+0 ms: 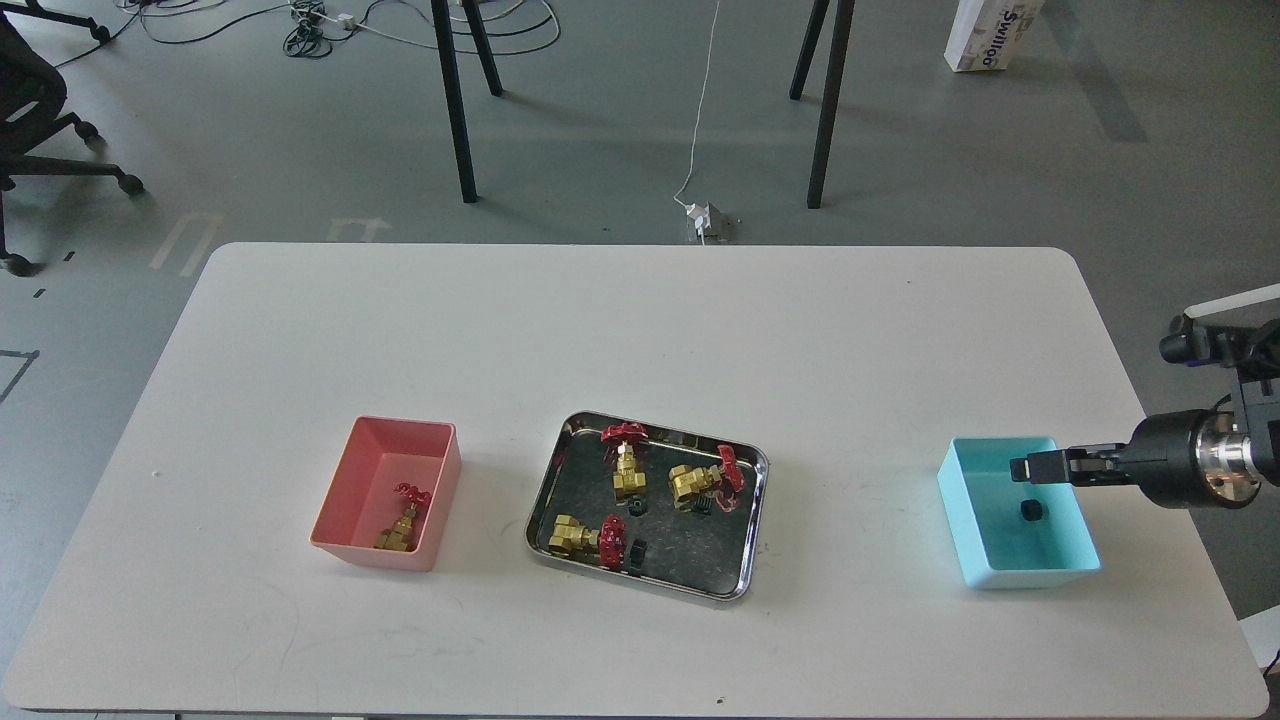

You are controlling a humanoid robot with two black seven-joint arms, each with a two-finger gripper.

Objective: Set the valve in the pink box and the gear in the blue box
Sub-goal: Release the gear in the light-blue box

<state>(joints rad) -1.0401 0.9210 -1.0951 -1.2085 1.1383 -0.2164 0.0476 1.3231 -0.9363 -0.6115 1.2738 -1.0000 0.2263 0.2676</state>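
Observation:
My right gripper [1032,468] reaches in from the right and hovers over the far part of the blue box [960,520]. Its fingers stand wide open and hold nothing. One small black gear [1031,511] lies on the floor of the blue box, just below the fingertips. The pink box [345,500] at the left holds one valve [404,522]. Three more valves [627,462] [700,481] [585,538] and a few black gears [636,552] [703,506] lie in the steel tray [745,540]. My left gripper is out of view.
The white table [640,330] carries the pink box, the tray and the blue box in a row across its near half. Beyond the far edge are black table legs, cables and a chair on the grey floor.

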